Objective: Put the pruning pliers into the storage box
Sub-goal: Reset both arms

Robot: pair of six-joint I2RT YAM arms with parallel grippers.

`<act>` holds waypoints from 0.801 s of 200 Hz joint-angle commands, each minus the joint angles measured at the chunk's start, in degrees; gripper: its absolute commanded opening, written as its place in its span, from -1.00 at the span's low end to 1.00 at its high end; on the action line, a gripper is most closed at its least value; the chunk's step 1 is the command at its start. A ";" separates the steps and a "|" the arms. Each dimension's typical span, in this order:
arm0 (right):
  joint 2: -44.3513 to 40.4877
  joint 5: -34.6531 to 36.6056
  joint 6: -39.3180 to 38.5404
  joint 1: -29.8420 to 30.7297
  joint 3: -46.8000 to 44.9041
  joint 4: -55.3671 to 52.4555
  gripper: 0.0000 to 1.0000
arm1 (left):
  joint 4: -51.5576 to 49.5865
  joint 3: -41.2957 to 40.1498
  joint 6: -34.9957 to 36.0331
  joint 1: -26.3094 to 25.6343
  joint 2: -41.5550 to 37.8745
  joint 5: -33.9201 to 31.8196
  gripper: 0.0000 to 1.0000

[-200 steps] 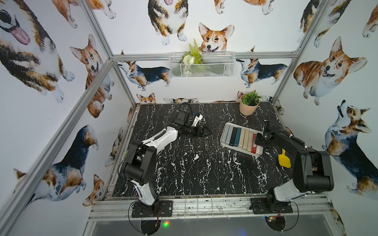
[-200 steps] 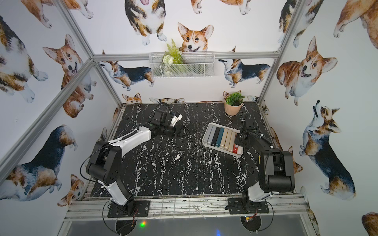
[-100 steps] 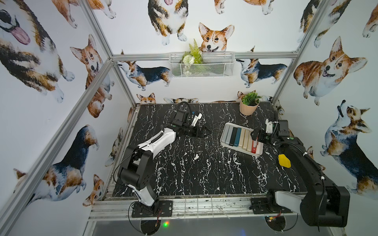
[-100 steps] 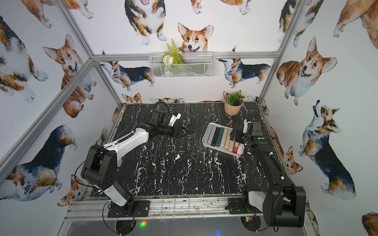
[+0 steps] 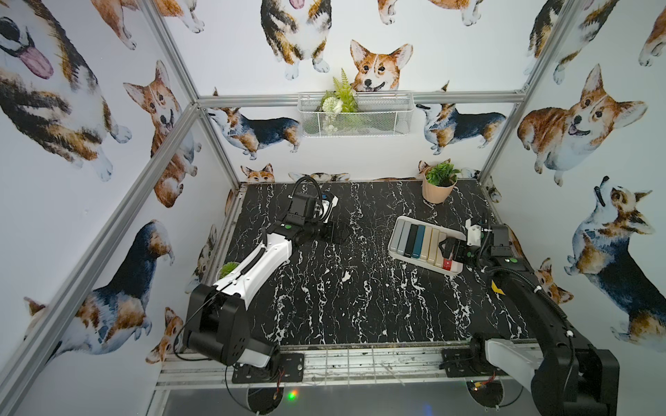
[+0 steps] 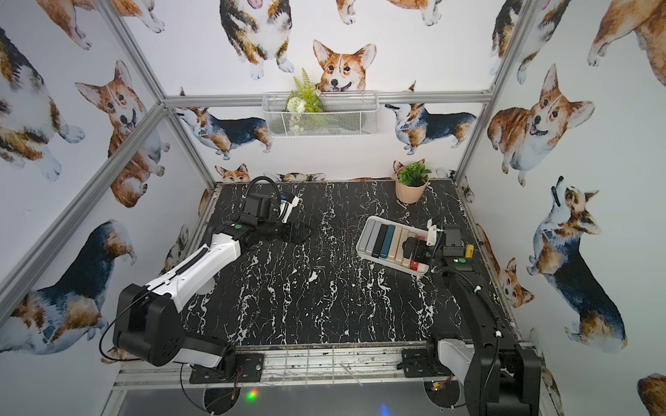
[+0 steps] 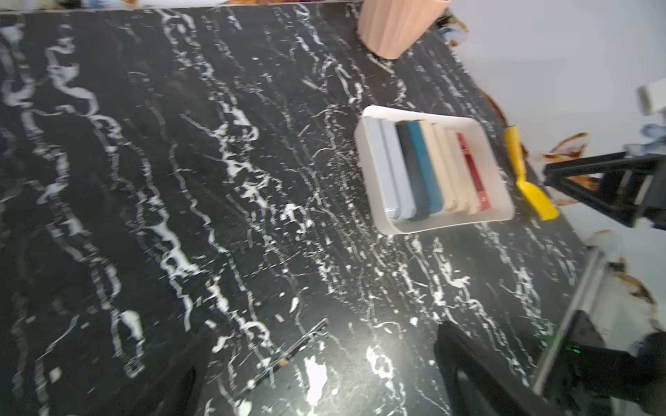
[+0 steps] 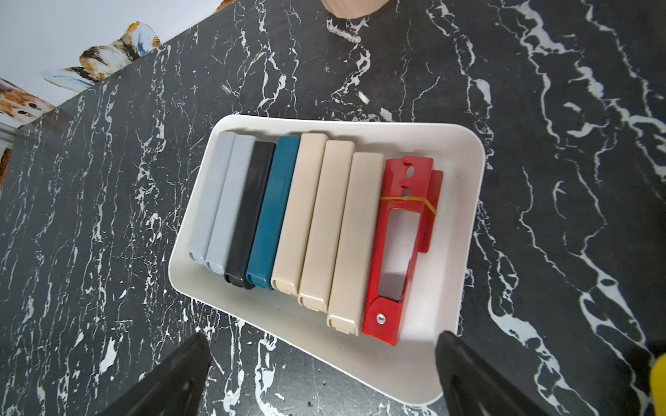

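Note:
The white storage box lies at the table's right side in both top views. Several pruning pliers lie side by side in it: two grey, one black, one teal, three beige and one red bound with a rubber band. My right gripper hangs open just above the box's right end, over the red pliers, holding nothing. My left gripper stands open and empty over bare table at the back left.
A yellow scoop-like tool lies on the table just right of the box. A potted plant stands at the back right. A wire-mesh basket hangs on the back wall. A small green plant sits at the left edge.
My right gripper has opened wide, and the red pliers now lie free in the box. The right arm's elbow has swung back toward the front right. The left arm has shifted slightly.

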 commanded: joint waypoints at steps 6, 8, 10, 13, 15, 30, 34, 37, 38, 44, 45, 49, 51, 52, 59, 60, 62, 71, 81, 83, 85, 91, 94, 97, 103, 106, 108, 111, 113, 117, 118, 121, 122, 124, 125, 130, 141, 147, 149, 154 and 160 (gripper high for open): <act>-1.25 3.98 -2.58 -0.06 -3.36 10.22 0.99 | 1.19 -3.44 3.49 0.62 -2.43 -17.15 1.00; -1.24 4.31 -2.75 -0.01 -3.50 10.49 0.99 | 1.37 -3.73 3.70 0.69 -2.51 -17.88 1.00; -1.26 4.65 -2.93 -0.04 -3.71 10.75 0.99 | 1.57 -4.13 3.93 0.78 -2.62 -18.54 1.00; -1.24 5.10 -3.10 -0.06 -4.06 11.22 0.99 | 1.86 -4.61 4.31 0.82 -2.81 -19.49 1.00; -1.15 5.44 -3.30 -0.03 -4.25 11.42 0.99 | 2.09 -4.92 4.52 0.90 -2.87 -20.07 1.00; -0.95 8.07 -4.44 -0.04 -5.67 13.46 0.99 | 5.44 -8.25 6.76 1.37 -4.03 -24.68 1.00; -0.89 8.60 -4.68 -0.04 -6.04 14.01 0.99 | 7.14 -9.53 7.49 1.59 -4.46 -25.76 1.00; -0.81 9.20 -4.95 -0.06 -6.35 14.52 0.99 | 8.65 -10.48 7.92 1.78 -4.89 -26.76 1.00; -0.75 9.38 -4.97 -0.07 -6.49 14.69 0.99 | 9.08 -10.77 8.06 1.80 -5.05 -27.07 1.00; -0.47 10.40 -4.95 0.00 -7.33 16.52 0.99 | 12.29 -12.79 8.68 2.12 -5.72 -29.35 1.00; -0.36 10.51 -4.97 0.01 -7.46 16.87 0.99 | 12.75 -13.11 8.75 2.24 -5.81 -29.73 1.00; -0.09 11.15 -5.15 -0.07 -8.08 18.02 0.99 | 14.74 -14.68 9.18 2.54 -6.25 -31.07 1.00; 0.04 11.42 -5.26 -0.05 -8.33 18.50 0.99 | 15.83 -15.85 9.30 2.91 -6.45 -31.60 1.00; 0.11 11.55 -5.34 -0.07 -8.40 18.79 0.99 | 16.36 -16.27 9.45 2.98 -6.53 -31.82 1.00; 0.87 12.64 -5.65 -0.03 -9.39 20.75 0.99 | 19.79 -18.53 10.29 3.99 -6.99 -32.89 1.00; 1.02 12.77 -5.75 -0.05 -9.55 21.14 0.99 | 20.28 -18.92 10.47 4.23 -7.06 -33.03 1.00; 1.23 13.05 -5.94 -0.03 -9.81 21.76 0.99 | 21.15 -19.55 10.72 4.47 -7.16 -33.25 1.00; 2.56 13.83 -7.13 -0.08 -10.36 23.14 0.99 | 24.99 -22.07 12.10 5.51 -7.54 -34.23 1.00; 4.05 15.25 -7.99 -0.05 -10.25 23.13 0.99 | 29.42 -24.86 13.37 6.15 -7.92 -35.92 1.00; 4.26 15.50 -8.15 -0.05 -10.12 23.12 0.99 | 30.22 -25.34 13.44 6.32 -7.92 -36.39 1.00; 4.31 15.75 -8.32 -0.05 -10.09 23.05 0.99 | 31.15 -25.90 13.42 6.49 -7.93 -36.64 1.00; 5.90 16.33 -8.49 -0.08 -10.06 22.99 1.00 | 33.06 -27.02 12.94 7.19 -7.89 -37.07 1.00; 6.39 16.44 -8.58 -0.02 -10.22 23.33 0.99 | 33.87 -27.56 12.59 7.60 -7.85 -37.00 1.00; 6.73 16.55 -8.59 -0.05 -10.51 24.14 1.00 | 34.62 -28.03 12.33 7.94 -7.77 -36.84 1.00; 7.15 16.79 -8.55 -0.05 -11.45 26.23 0.99 | 36.38 -29.16 11.84 8.47 -7.52 -36.78 1.00; 7.33 16.92 -8.42 -0.01 -12.09 27.82 0.99 | 37.61 -29.77 11.57 8.71 -7.33 -36.85 1.00; 7.38 16.95 -8.30 -0.06 -12.69 28.99 0.99 | 38.53 -30.15 11.43 8.82 -7.14 -36.86 1.00; 7.60 16.97 -8.17 -0.07 -13.43 30.83 1.00 | 39.66 -30.75 11.18 8.95 -6.81 -36.87 1.00; 7.67 17.00 -8.15 -0.03 -13.99 32.62 1.00 | 40.43 -31.08 10.96 9.13 -6.61 -36.87 1.00; 7.59 17.01 -8.32 -0.06 -14.57 34.07 0.99 | 41.80 -31.64 10.65 9.28 -6.14 -36.78 1.00; 7.45 17.02 -8.32 -0.07 -14.60 34.17 0.99 | 42.09 -31.77 10.56 9.34 -6.07 -36.78 1.00; 7.14 17.07 -8.55 -0.08 -14.69 34.10 0.99 | 43.06 -32.15 10.38 9.38 -5.61 -36.83 1.00; 7.05 17.01 -8.61 -0.08 -14.70 34.10 0.99 | 43.34 -32.28 10.34 9.38 -5.54 -36.85 1.00; 6.87 16.97 -8.72 -0.08 -14.93 34.41 0.99 | 44.01 -32.54 10.20 9.43 -5.29 -36.89 1.00; 6.79 16.92 -8.83 -0.03 -15.08 34.74 0.99 | 44.38 -32.65 10.12 9.45 -5.11 -36.97 1.00; 6.50 17.14 -9.10 -0.08 -16.48 38.43 0.99 | 46.31 -33.45 9.85 9.48 -4.39 -37.28 1.00; 5.80 18.12 -9.52 -0.06 -18.82 43.89 0.99 | 51.65 -35.71 9.90 9.48 -2.78 -37.24 1.00; 5.27 18.16 -10.02 -0.06 -19.76 46.03 0.99 | 54.48 -36.73 10.48 9.48 -2.05 -37.00 1.00; 5.22 18.07 -10.15 -0.03 -20.17 46.86 0.99 | 55.38 -37.08 10.65 9.48 -1.69 -37.01 1.00; 5.12 18.03 -10.29 -0.08 -21.17 49.52 1.00 | 58.07 -38.13 11.16 9.48 -0.85 -37.17 1.00; 5.19 17.79 -10.32 -0.06 -22.16 52.00 1.00 | 60.88 -39.00 12.12 9.43 0.05 -37.40 1.00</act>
